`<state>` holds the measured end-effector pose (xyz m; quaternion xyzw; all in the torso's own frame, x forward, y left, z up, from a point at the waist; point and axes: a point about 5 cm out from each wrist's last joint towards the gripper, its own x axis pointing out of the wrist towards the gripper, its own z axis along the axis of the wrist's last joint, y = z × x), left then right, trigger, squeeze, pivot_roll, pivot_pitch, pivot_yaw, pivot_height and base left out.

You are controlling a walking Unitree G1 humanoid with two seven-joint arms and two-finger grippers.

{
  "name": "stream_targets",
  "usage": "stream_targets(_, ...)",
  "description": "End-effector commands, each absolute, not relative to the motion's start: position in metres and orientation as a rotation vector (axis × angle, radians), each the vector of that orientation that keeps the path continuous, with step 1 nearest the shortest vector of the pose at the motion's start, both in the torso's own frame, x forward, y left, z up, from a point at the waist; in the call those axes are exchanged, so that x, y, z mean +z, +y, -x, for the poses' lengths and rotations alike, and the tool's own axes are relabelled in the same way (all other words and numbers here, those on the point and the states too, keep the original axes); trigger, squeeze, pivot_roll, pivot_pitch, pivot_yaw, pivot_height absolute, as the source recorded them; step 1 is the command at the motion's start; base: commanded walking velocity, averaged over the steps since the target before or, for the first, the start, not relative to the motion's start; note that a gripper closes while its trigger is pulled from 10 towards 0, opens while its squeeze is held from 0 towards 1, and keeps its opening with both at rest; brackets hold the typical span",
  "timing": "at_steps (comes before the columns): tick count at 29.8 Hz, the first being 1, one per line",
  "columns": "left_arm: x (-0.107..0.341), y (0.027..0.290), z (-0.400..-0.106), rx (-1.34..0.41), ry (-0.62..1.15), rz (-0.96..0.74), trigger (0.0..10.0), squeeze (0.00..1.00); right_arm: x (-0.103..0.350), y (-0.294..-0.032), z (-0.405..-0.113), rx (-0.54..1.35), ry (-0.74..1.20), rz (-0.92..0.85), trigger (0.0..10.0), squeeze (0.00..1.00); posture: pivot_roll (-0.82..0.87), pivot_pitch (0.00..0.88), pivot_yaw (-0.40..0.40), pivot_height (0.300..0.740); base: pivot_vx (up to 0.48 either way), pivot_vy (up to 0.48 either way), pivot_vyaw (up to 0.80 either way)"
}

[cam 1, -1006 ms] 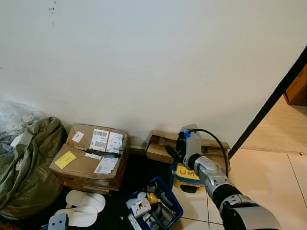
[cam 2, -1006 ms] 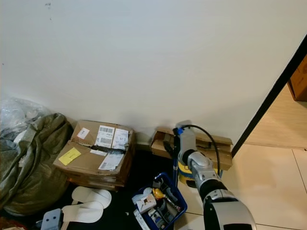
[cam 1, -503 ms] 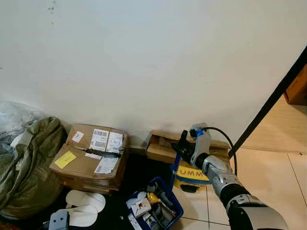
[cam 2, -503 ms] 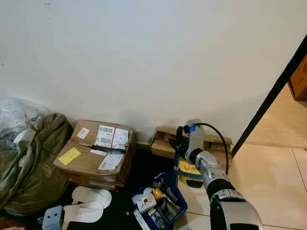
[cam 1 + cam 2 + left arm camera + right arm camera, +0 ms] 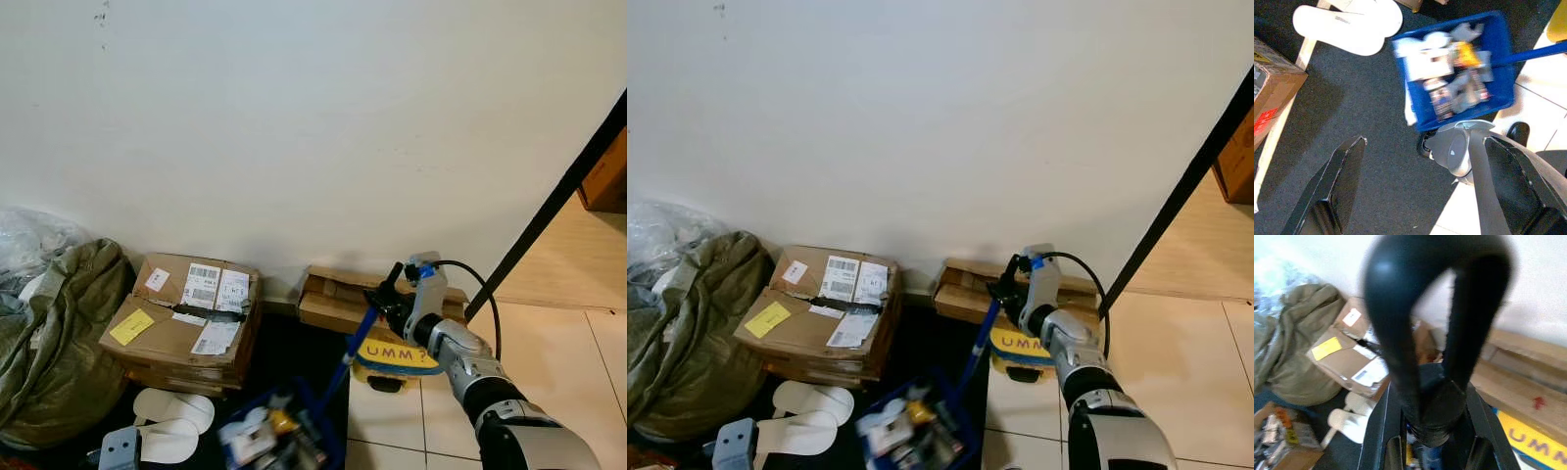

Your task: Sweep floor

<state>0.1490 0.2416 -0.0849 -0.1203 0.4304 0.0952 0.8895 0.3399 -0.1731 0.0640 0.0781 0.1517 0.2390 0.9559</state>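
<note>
Leftward the right gripper (image 5: 394,294) slides the blue-handled dustpan (image 5: 279,439) along the floor!
Its fingers are clamped on the dustpan's handle, near the flattened cardboard (image 5: 333,299); left gripper (image 5: 1425,196) spread wide, holding nothing.

The right arm (image 5: 470,367) at lower right is silver with black joint bands; a black cable (image 5: 475,284) loops over its wrist. The right gripper (image 5: 390,291) has black fingers, blue trim.
</note>
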Motion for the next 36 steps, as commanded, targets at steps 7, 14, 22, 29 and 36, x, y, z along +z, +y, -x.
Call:
stream_targets(7,-0.088,0.244,-0.140,0.211,0.926,0.245,10.0,0.00,0.065,-0.168,-0.339,0.536,0.304,-0.181,0.0,0.00,-0.01,0.169,0.052,0.740,0.000,0.000,0.00)
stream_targets(14,-0.088,0.242,-0.141,0.210,0.925,0.250,10.0,0.00,0.062,-0.167,-0.337,0.540,0.318,-0.173,0.0,0.00,-0.01,0.167,0.048,0.740,0.000,0.000,0.00)
stream_targets(22,-0.090,0.240,-0.139,0.212,0.937,0.243,10.0,0.00,0.058,-0.165,-0.335,0.509,0.327,-0.222,0.0,0.00,-0.01,0.158,0.039,0.740,0.000,0.000,0.00)
stream_targets(29,-0.090,0.240,-0.139,0.214,0.950,0.232,10.0,0.00,0.056,-0.166,-0.335,0.480,0.331,-0.232,0.0,0.00,-0.02,0.149,0.037,0.740,0.000,0.000,0.00)
stream_targets(36,-0.091,0.237,-0.139,0.214,0.965,0.230,10.0,0.00,0.050,-0.167,-0.332,0.419,0.351,-0.226,10.0,0.00,-0.02,0.114,0.021,0.740,0.000,0.000,0.00)
